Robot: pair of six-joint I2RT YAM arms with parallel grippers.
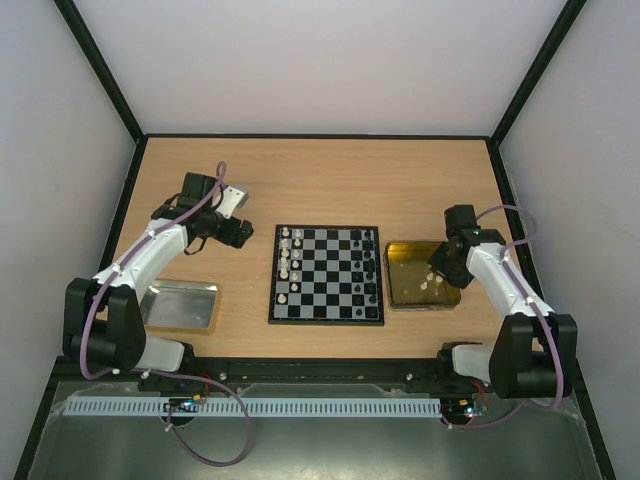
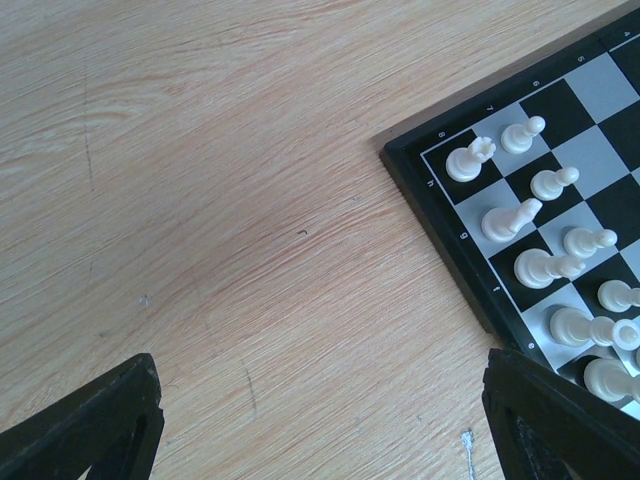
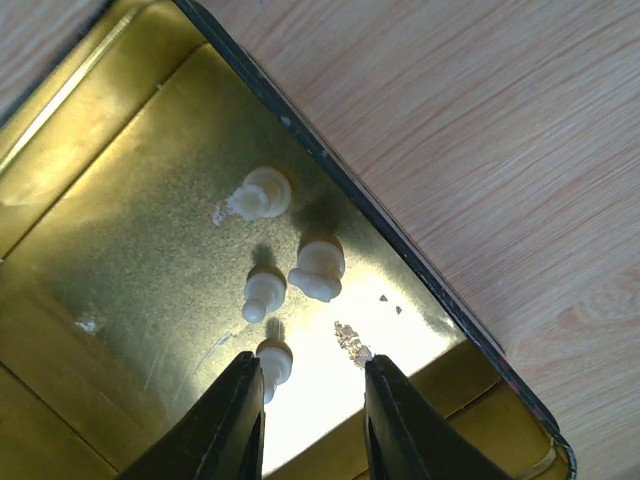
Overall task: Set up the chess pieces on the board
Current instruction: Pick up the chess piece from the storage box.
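The board point(image 1: 325, 275) lies mid-table, with white chess pieces point(image 1: 287, 262) along its left side and black pieces point(image 1: 370, 272) along its right. My left gripper point(image 1: 238, 234) hovers open and empty over bare wood just left of the board. The left wrist view shows its fingers point(image 2: 95, 425) wide apart, with the board corner point(image 2: 430, 195) and white pieces point(image 2: 505, 218) at right. My right gripper point(image 3: 310, 378) is open low over the gold tray point(image 3: 120, 250). Several white pieces lie in the tray. One piece point(image 3: 272, 362) is beside the left finger point(image 3: 225, 425). Others point(image 3: 318, 270) lie just beyond.
The gold tray point(image 1: 400, 290) sits right of the board. A silver tray point(image 1: 180, 305) sits at the near left by the left arm's base. Black frame posts and white walls enclose the wooden table point(image 1: 330, 180).
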